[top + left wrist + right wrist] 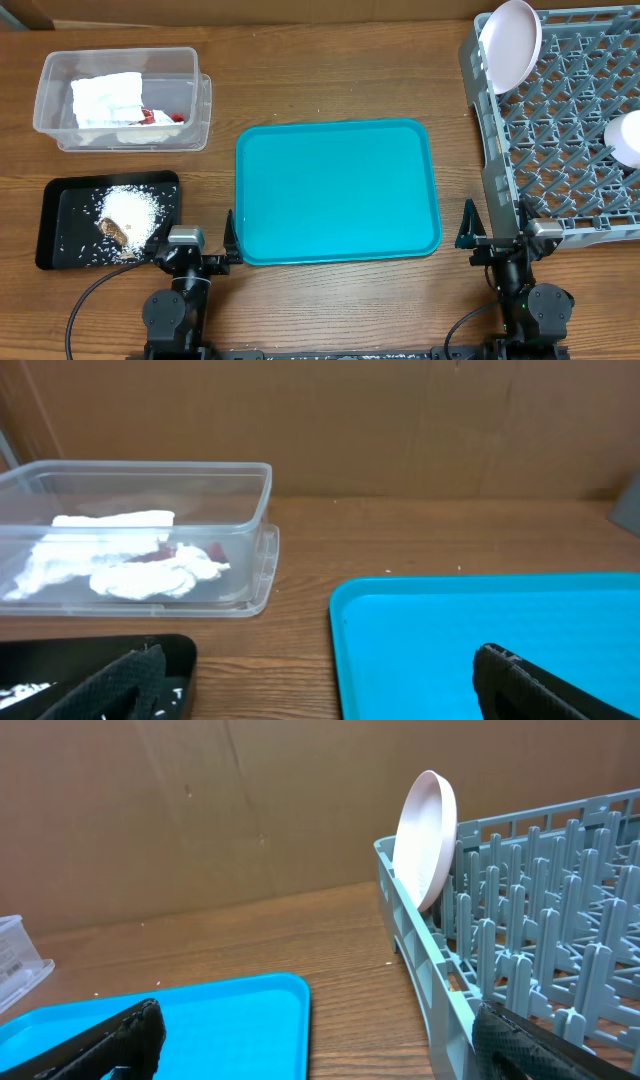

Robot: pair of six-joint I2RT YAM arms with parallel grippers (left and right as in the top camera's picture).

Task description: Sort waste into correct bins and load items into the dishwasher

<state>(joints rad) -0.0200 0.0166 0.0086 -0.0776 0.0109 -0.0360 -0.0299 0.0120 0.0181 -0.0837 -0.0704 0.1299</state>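
Napkin (108, 97), wrapper (160, 117) in tub (120, 52); plate (510, 45) upright in rack (560, 130).

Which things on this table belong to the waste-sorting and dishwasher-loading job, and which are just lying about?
Job in hand: clear tub holding napkin and red wrapper; black tray holding rice and food scrap; dish rack holding white plate.
Lying about: teal tray.

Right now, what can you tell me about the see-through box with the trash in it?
The clear plastic tub is rectangular, with rounded corners, a thick rim and see-through walls. It stands upright with no lid on, on the wooden table at the far left. It is beyond the black tray and apart from it. Inside lie a crumpled white napkin and a small red wrapper. Nothing else touches it.
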